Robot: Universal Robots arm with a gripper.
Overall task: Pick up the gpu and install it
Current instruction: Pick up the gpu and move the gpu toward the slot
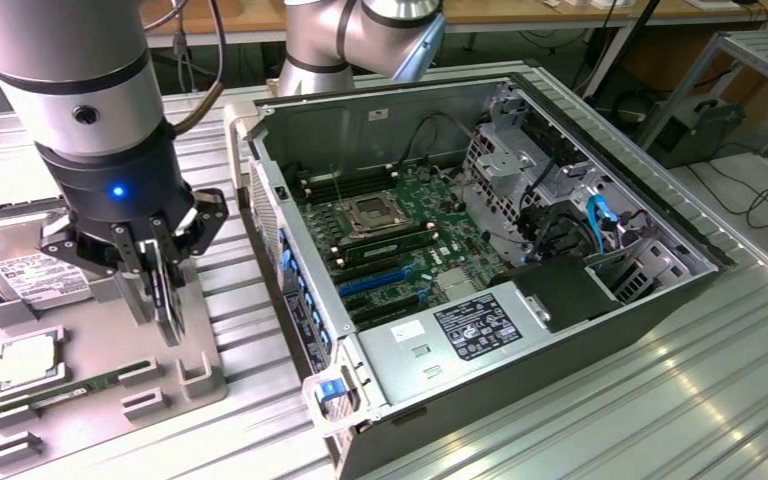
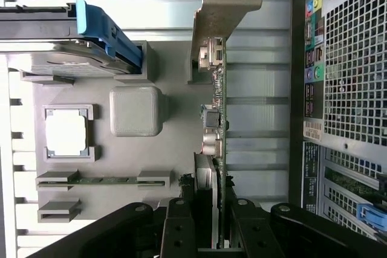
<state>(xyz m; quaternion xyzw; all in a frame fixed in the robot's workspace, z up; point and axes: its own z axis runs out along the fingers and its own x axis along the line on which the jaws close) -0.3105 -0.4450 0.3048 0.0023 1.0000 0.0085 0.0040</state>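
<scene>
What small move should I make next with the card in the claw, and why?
Probably carry it sideways toward the open case, high enough to pass its wall. The claw is shut on the gpu, held edge-on over the grey tray, which sits at the exterior view's left of the case. The blue slots lie inside, beyond that wall, so it likely has to be cleared first.

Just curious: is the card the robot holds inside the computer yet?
Out: the gripper holds the card on edge above the grey tray, beside the computer.

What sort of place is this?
Probably a robotics lab: a silver robot arm over a ribbed metal table, an open black computer tower, and a grey parts tray.
</scene>
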